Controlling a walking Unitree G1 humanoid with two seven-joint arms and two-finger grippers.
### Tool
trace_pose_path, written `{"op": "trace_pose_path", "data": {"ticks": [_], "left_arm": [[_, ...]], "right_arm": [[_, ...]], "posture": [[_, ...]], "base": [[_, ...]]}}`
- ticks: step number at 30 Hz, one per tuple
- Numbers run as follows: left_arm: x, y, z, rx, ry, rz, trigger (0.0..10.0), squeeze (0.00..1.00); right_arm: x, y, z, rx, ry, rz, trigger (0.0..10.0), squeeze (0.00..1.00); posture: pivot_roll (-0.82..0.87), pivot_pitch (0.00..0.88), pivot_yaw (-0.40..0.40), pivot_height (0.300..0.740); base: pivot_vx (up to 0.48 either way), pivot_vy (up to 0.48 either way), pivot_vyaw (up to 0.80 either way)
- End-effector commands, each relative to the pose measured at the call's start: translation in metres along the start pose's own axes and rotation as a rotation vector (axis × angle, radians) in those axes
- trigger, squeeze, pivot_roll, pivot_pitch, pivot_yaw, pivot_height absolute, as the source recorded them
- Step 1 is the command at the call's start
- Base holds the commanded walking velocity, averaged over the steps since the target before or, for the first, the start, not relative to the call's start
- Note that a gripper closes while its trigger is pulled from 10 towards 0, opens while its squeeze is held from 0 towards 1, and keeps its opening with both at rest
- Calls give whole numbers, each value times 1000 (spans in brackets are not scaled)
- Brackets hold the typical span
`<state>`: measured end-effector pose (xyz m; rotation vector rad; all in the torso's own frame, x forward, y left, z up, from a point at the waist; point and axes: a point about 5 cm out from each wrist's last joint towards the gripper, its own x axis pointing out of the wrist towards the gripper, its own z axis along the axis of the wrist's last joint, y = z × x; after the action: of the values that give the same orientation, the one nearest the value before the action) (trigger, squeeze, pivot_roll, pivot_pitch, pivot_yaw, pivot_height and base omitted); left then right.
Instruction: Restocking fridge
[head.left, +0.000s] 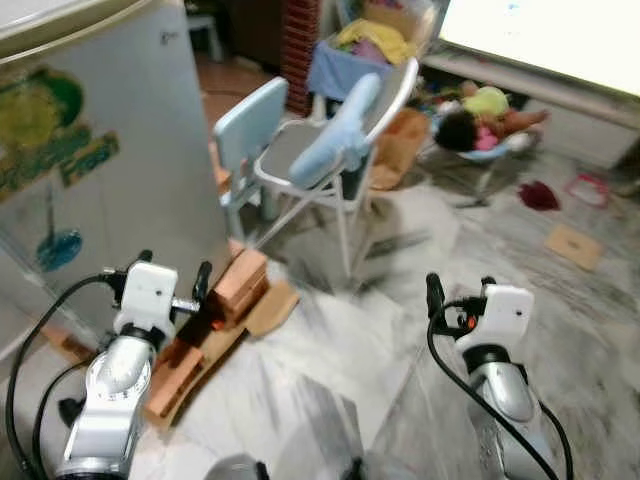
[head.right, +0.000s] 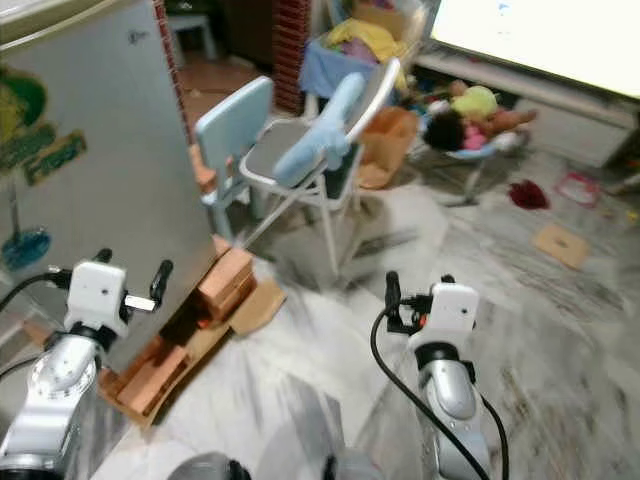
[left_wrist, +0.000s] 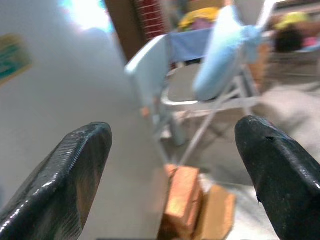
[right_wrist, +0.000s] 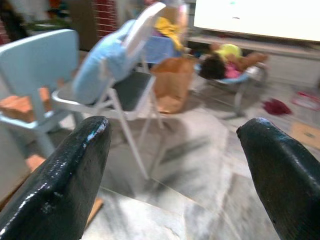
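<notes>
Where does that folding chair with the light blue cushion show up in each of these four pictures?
Left eye: chair upper middle.
Right eye: chair upper middle, right of the fridge.
Left wrist: chair between the fingertips.
Right wrist: chair upper left.
Shared landmark: its blue cushion.

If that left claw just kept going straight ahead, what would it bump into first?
Probably the fridge side or the bricks at its foot; the left gripper is open and empty. Depth is unclear.
</notes>
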<state>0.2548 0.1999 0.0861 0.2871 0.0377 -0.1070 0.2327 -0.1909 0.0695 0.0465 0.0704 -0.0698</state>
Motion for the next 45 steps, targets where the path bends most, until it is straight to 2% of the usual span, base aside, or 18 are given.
{"op": "trace_pose_path", "data": {"ticks": [1,10,18,23,27,33,40,45], "left_arm": [[-1,-3,-2,11,9,-15,10000,0],[0,-12,1,15,-21,0,10000,0],[-7,-16,1,8,-44,30,10000,0],[-6,-7,-1,10,-29,50,10000,0],[-5,-6,0,36,-36,24,10000,0],[2,-7,4,38,-54,-16,10000,0],[3,-6,6,37,-57,-8,10000,0],[2,-8,5,8,-59,8,10000,0]], "right_arm": [[5,0,7,2,-21,0,10000,0],[20,9,13,1,-36,49,10000,0],[33,20,20,-33,-64,124,10000,0],[34,22,19,-24,-61,120,10000,0],[36,23,19,-21,-66,112,10000,0],[44,26,29,-26,-99,105,10000,0],[43,27,29,-37,-102,102,10000,0],[41,29,26,-42,-94,109,10000,0]], "posture": [[28,38,-24,740],[55,27,-62,740],[79,41,-106,740],[78,44,-91,740],[63,43,-73,740],[52,53,-54,740],[47,65,-52,740],[48,70,-66,740]], "base": [[0,480,0],[0,460,0],[0,0,205],[0,0,685],[0,257,0],[0,445,0],[0,480,0],[0,258,0]]}}
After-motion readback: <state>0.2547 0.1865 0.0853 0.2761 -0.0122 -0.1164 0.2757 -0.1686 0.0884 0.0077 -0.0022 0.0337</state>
